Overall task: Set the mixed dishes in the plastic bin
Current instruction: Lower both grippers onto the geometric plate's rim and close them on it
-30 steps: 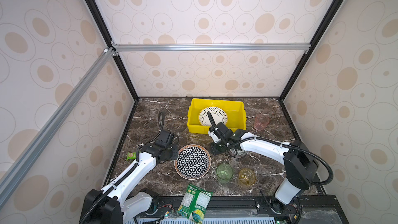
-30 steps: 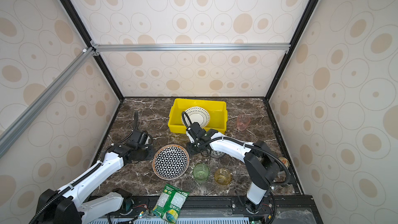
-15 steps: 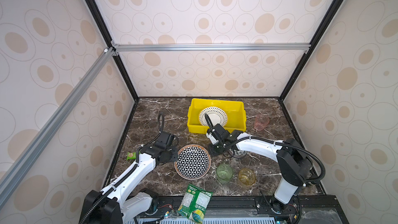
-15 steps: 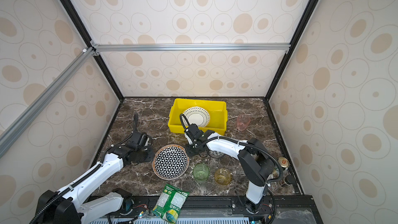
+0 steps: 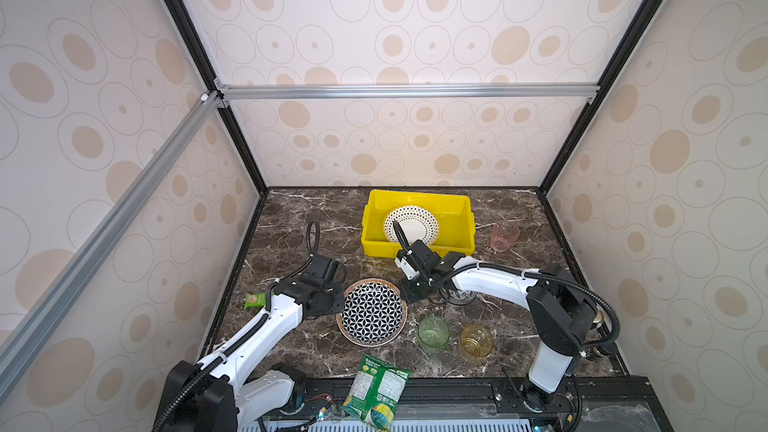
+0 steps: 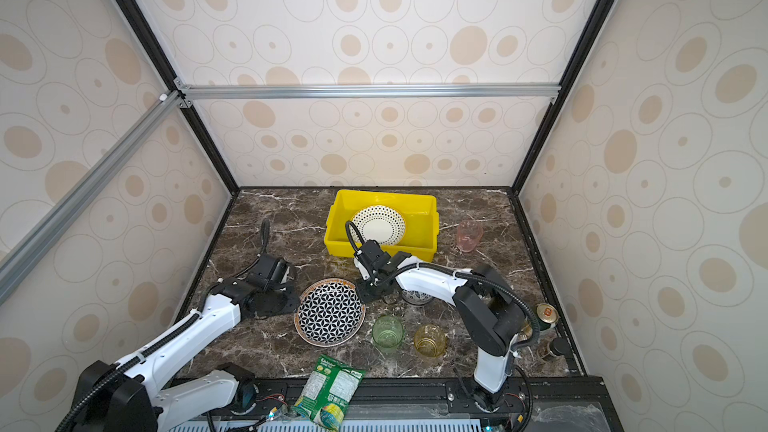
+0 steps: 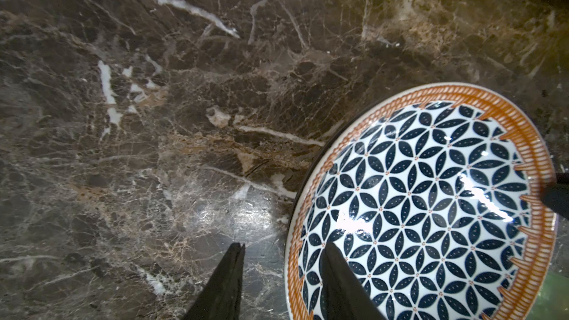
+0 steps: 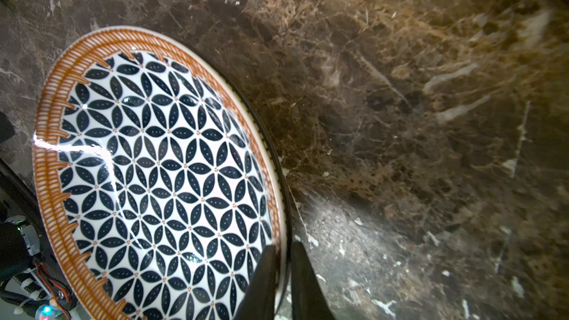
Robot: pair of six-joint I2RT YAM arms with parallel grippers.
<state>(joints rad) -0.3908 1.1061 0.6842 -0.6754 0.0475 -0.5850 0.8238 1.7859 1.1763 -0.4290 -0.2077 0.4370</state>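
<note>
The black-white geometric plate (image 5: 371,311) with an orange rim lies flat on the marble between both arms. My right gripper (image 8: 281,249) is shut on its right rim, one finger inside and one outside. My left gripper (image 7: 283,247) is open and straddles the left rim, with one finger over the pattern and one over the table. The yellow plastic bin (image 5: 415,248) stands behind, with a dotted plate (image 5: 411,224) in it. A green tumbler (image 5: 433,333) and an amber tumbler (image 5: 476,340) stand in front, a pink tumbler (image 5: 504,236) right of the bin.
A patterned bowl (image 5: 461,296) sits partly hidden under the right arm. A green snack packet (image 5: 376,392) lies over the front edge and a small one (image 5: 254,300) by the left wall. A can (image 6: 546,313) and bottle (image 6: 552,347) stand at the right wall.
The right gripper has closed onto the plate's right rim after shifting slightly left. The left gripper has widened a little at the left rim. The plate has stayed put.
</note>
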